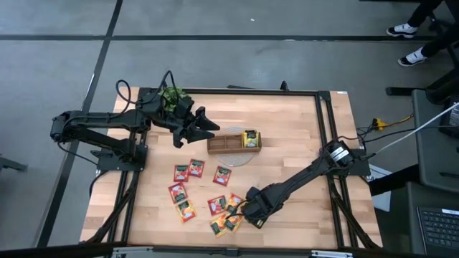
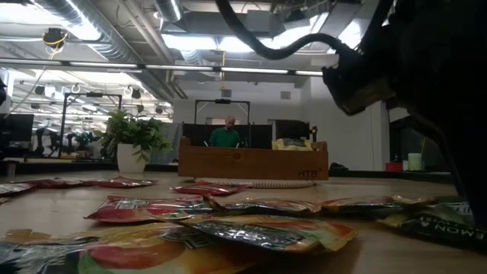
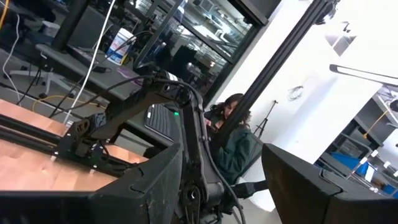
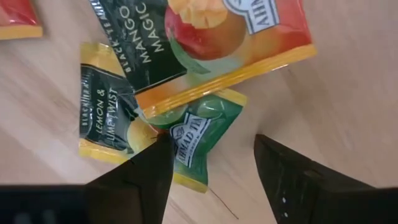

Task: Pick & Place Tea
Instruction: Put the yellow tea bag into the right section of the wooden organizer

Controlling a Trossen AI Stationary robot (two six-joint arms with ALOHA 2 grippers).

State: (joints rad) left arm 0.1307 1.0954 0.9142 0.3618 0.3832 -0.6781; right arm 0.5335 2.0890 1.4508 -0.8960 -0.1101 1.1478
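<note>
High view first: the right tool [image 1: 244, 209] is down low over the near edge of the worktop [image 1: 301, 143], parked at the cluster of tea sachets [image 1: 208, 197] scattered across the wood. Right wrist view gives us the close look: both dark fingers [image 4: 140, 180] are spread apart, nothing between them but bare wood and the corner of a green-and-yellow sachet [image 4: 198, 138] sitting just ahead of the gap. That green one is tucked partly under an orange mango sachet [image 4: 217, 43], and its lemon-and-lime label shows on the left. No contact that I can make out; the fingers straddle the spot just short of the green sachet.

Over to the left arm: its tool [image 1: 204, 127] hangs well away from the pile, up by the long wooden tray [image 1: 226, 143], fingers parted and holding nothing. A yellow sachet [image 1: 250, 138] stands in the tray compartment farthest from that tool. The potted plant [image 1: 171, 95] sits right behind the left wrist.

Low view, level with the wood: sachets [image 2: 251, 228] lie flat across the foreground, the tray [image 2: 251, 162] stands beyond them, the plant [image 2: 133, 141] off to one side, and a person [image 2: 225, 135] sits in the room behind.
</note>
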